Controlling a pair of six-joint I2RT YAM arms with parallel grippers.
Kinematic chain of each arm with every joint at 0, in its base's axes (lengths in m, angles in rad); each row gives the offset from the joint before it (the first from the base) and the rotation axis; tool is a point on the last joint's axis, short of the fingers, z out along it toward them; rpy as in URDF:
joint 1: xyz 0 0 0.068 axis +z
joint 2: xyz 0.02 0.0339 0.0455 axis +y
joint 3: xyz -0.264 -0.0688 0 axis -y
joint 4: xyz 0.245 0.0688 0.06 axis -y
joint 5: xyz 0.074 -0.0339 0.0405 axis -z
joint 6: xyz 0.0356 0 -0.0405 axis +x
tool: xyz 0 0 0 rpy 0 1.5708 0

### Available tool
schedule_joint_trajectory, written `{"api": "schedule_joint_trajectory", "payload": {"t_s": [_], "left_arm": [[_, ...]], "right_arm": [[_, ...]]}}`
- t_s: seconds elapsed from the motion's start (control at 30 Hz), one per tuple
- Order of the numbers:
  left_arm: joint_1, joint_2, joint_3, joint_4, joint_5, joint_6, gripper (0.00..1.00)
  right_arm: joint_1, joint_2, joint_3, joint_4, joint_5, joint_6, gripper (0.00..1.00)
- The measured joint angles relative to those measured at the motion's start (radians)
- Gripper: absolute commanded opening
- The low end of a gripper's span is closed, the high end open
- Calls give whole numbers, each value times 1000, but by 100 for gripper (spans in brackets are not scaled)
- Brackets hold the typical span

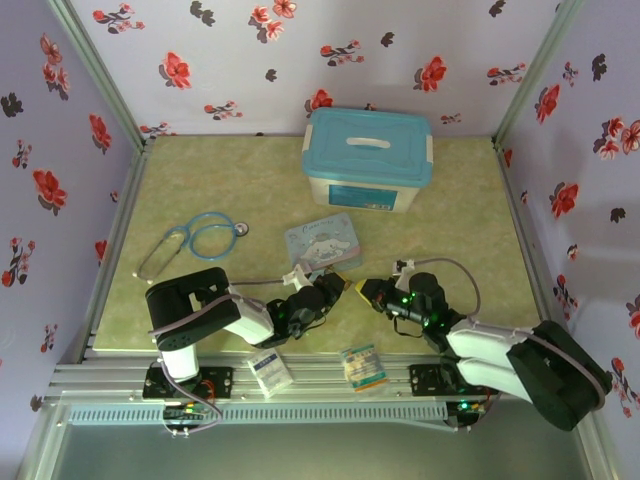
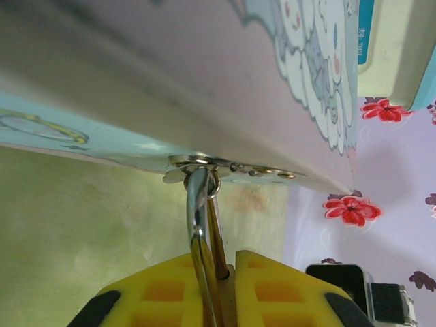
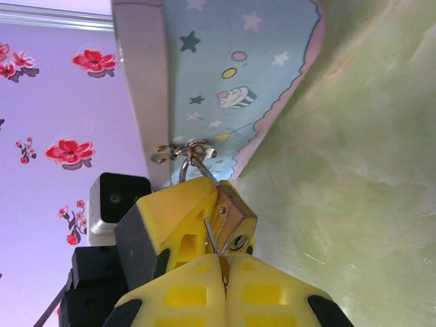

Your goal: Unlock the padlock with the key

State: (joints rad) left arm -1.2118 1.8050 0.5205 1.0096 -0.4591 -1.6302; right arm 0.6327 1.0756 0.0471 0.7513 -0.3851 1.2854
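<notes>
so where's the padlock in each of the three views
right wrist: padlock centre, brass body just above the right fingers.
left wrist: bottom centre, silver shackle rising from between the left fingers.
top external: mid-table where left fingers meet right fingers, too small to make out.
shared landmark: the cartoon tin, whose hasp the shackle hangs from.

Place: we're in a robot test booth, lab-style | walls: flower-print panels [image 1: 220,60] on bare metal posts [image 1: 93,65] | table [image 1: 450,210]: green mat | left arm [image 1: 200,315], right arm [image 1: 530,365] bolted to aluminium rail [image 1: 310,385]
</notes>
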Motion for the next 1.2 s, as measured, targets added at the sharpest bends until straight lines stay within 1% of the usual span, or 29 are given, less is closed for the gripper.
{"api": "schedule_joint_trajectory", "payload": {"t_s": [0.27,1.2], "left_arm": [[0,0,0,0,0,-2,0],[-1,0,0,0,-1,-2,0]], "right_arm": [[27,-47,1,-100,16,-7,0],[27,-81,0,-138,27,-22,0]]}}
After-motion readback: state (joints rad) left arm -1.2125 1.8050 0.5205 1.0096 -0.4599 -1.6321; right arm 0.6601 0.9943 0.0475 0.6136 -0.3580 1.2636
